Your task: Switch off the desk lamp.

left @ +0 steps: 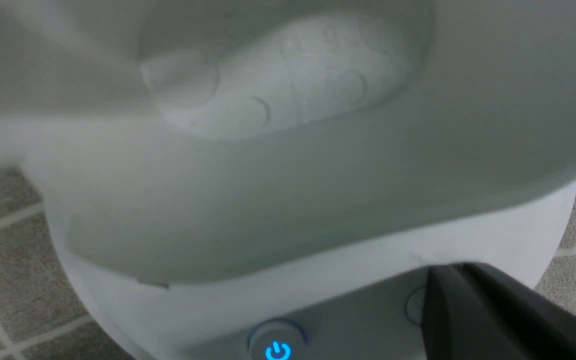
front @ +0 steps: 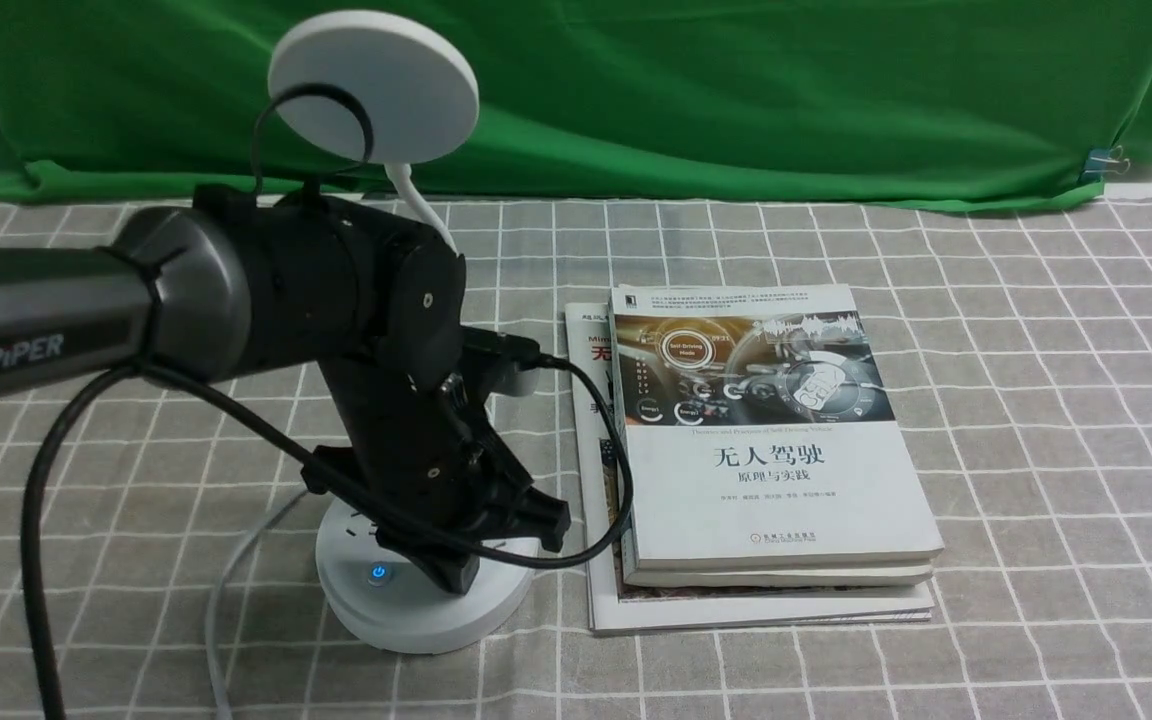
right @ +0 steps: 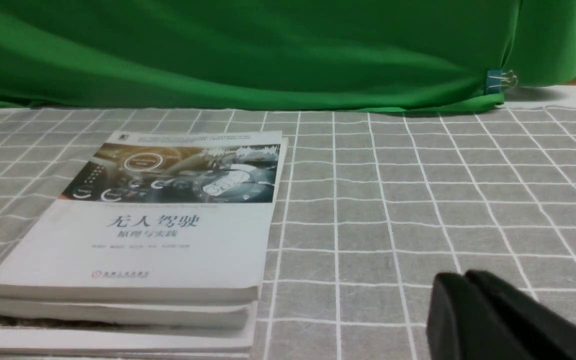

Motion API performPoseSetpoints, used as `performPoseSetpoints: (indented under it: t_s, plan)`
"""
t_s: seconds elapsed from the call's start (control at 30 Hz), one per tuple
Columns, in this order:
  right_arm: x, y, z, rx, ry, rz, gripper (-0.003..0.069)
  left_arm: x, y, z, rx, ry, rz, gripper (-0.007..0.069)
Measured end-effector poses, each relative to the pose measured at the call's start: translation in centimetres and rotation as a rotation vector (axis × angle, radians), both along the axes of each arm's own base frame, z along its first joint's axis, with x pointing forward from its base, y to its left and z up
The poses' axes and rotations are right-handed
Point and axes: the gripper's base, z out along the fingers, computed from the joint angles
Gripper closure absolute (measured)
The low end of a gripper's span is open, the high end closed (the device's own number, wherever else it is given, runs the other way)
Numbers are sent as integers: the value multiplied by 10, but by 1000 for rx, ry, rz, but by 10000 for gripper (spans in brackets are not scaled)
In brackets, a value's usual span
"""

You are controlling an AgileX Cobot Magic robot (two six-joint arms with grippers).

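In the front view we find the desk lamp left of centre in the frame, its base low down and its power button glowing blue; our left gripper points down over the base, probably to press a button. In the left wrist view the lit button sits at bottom centre beside the dark fingertips, whose spread we cannot tell. The right wrist view shows books at left and our right gripper, spread unclear, likely unneeded here.
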Motion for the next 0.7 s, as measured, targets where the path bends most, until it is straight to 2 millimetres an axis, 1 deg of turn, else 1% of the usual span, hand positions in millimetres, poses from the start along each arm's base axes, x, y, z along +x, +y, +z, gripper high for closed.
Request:
performPoseSetpoints:
  t_s: [0.07,0.1,0.17,0.2,0.23,0.3,0.33,0.37,0.4,0.43,0.47,0.5,0.53,0.57,0.6,0.7]
  plan:
    - [0,0,0,0,0,0,624,-1,0,2,-2,-4,-1,624]
    - [0,0,0,0,0,0,624,-2,1,6,-7,-12,-1,624]
    - [0,0,0,0,0,0,624,-9,5,26,-31,-54,-2,624]
    - [0,0,0,0,0,0,624,-17,9,45,-58,-104,-3,624]
    - [0,0,0,0,0,0,624,-20,11,48,-63,-113,-3,624]
    - [0,0,0,0,0,0,624,-35,19,64,-96,-170,4,624]
    - [0,0,0,0,0,0,624,-46,26,71,-117,-207,10,624]
    - [0,0,0,0,0,0,624,-52,29,74,-128,-230,13,624]
    - [0,0,0,0,0,0,624,-66,38,78,-156,-282,21,624]
    - [0,0,0,0,0,0,624,-66,38,79,-156,-283,19,624]
    - [0,0,0,0,0,0,624,-76,44,81,-178,-327,25,624]
    - [0,0,0,0,0,0,624,-93,55,82,-223,-415,36,624]
    - [0,0,0,0,0,0,624,-99,58,85,-250,-467,42,624]
    - [0,0,0,0,0,0,624,-103,61,81,-254,-479,44,624]
    - [0,0,0,0,0,0,624,-113,67,80,-287,-544,52,624]
    - [0,0,0,0,0,0,624,-133,81,78,-366,-702,69,624]
